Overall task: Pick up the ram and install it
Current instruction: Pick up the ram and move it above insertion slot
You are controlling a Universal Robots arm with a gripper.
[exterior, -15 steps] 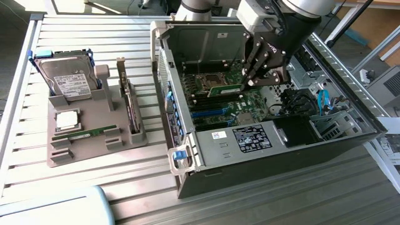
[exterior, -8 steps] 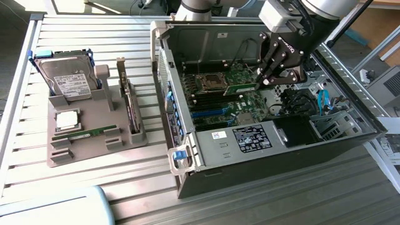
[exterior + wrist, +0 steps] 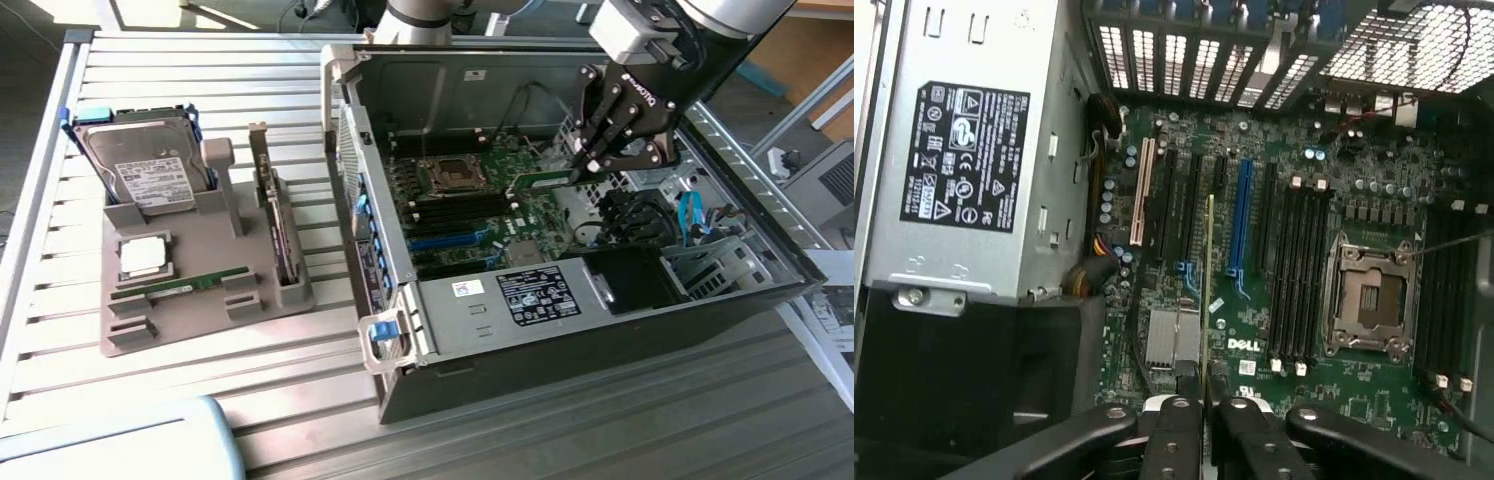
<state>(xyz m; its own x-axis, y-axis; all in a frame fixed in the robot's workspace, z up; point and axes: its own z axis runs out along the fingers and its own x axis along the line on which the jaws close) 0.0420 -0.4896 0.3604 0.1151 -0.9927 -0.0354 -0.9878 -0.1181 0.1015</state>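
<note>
Pale slatted metal tabletop runs under everything, and at the exterior view's left it bears a grey plastic holder with a silver hard drive standing in its far end. Further right lies the open black-and-grey steel computer case, its green motherboard facing up with the square metal-framed processor socket near the middle. On the exterior view's right of that socket the black two-fingered gripper reaches down into the case, jaws drawn narrow and pinching the ram, a thin narrow green memory stick, by one end. The ram hangs above the board, apart from it, its long axis running out from the fingertips toward the socket's side of the case. In the wrist view its thin edge lines up parallel with the long slots, but the blue plastic slot lies between that edge and the black memory slots just beside the socket. By my reading, the stick is aligned in direction yet offset sideways from those slots.
</note>
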